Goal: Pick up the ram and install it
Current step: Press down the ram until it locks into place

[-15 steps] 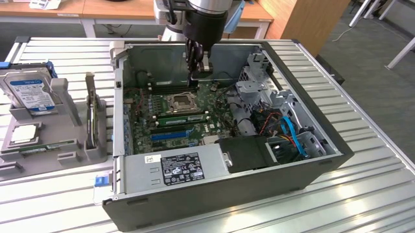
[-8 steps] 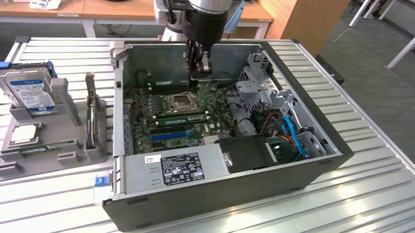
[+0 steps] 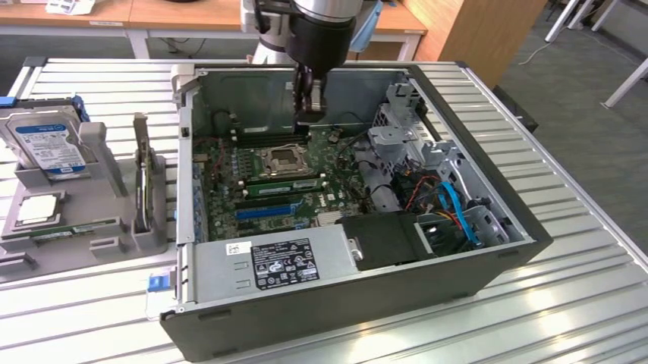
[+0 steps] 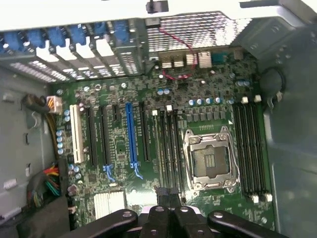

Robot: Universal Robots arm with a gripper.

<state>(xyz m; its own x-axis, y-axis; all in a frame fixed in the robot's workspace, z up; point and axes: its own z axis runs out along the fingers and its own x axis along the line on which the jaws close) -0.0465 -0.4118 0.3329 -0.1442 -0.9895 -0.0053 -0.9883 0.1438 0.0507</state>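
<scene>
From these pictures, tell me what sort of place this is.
Likely a computer-assembly workbench in a lab or office: an open PC case lies on a slatted metal table, a hard drive sits in a fixture, with desks behind.

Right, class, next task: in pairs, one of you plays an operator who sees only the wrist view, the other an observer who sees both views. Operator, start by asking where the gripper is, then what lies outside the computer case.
Operator: I see the motherboard. Where is my gripper in the case?
Observer: The gripper hangs inside the open case, over the far part of the board.
Operator: Anything outside the case?
Observer: A grey holder stands on the table at the exterior view's left.
Operator: What's in it?
Observer: A hard drive, propped up at its far end.
</scene>
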